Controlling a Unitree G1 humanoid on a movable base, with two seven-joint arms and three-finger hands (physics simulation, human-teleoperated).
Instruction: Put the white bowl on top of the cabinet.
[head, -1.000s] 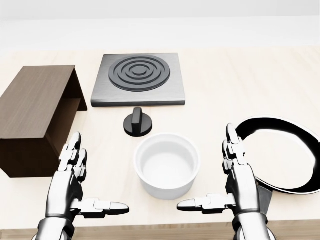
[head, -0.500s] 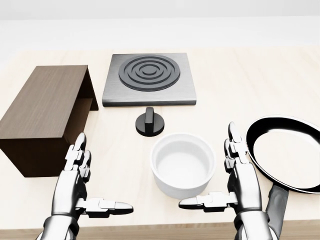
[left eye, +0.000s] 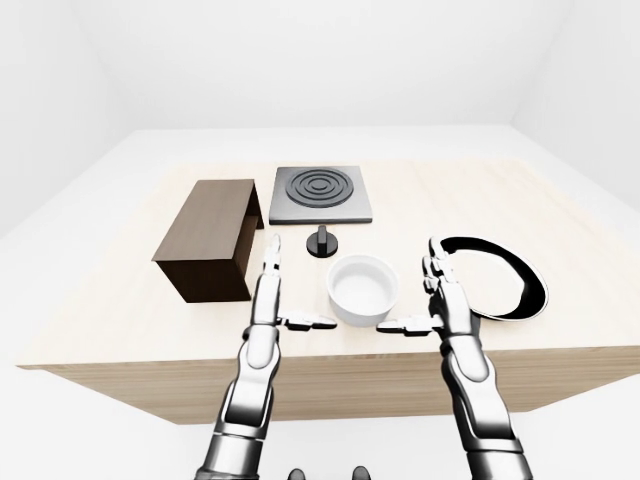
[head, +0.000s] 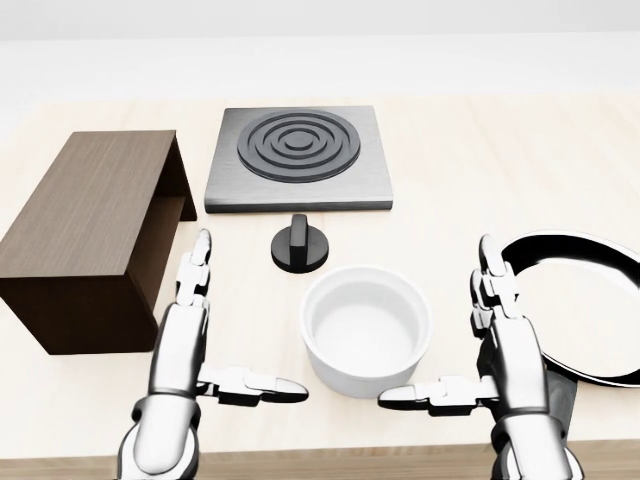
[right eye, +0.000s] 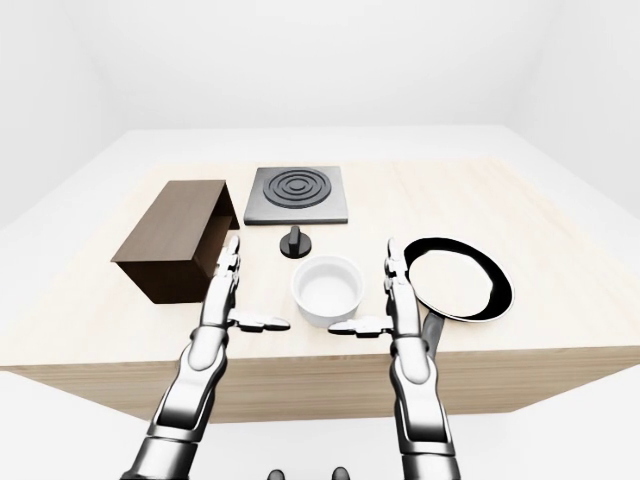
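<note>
Flanking the white bowl (head: 366, 340), the left hand (head: 183, 352) and right hand (head: 510, 358) stand released; the cabinet (head: 88, 239) sits far left.

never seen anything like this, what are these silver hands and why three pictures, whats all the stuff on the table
These are computer renders from a simulated humanoid robot, steered remotely by a person. All three pictures come from cameras on its head, looking out over its own arms: one head view, plus a left-eye and right-eye pair showing nearly the same scene.

The silver shapes are its hands. The left hand and right hand are both open, one on each side of the white bowl, not touching it. Nothing is held.

On the wooden table there is also a dark brown cabinet at the left of the view, a grey stove plate with a black knob below it, and a black frying pan at the right.
</note>
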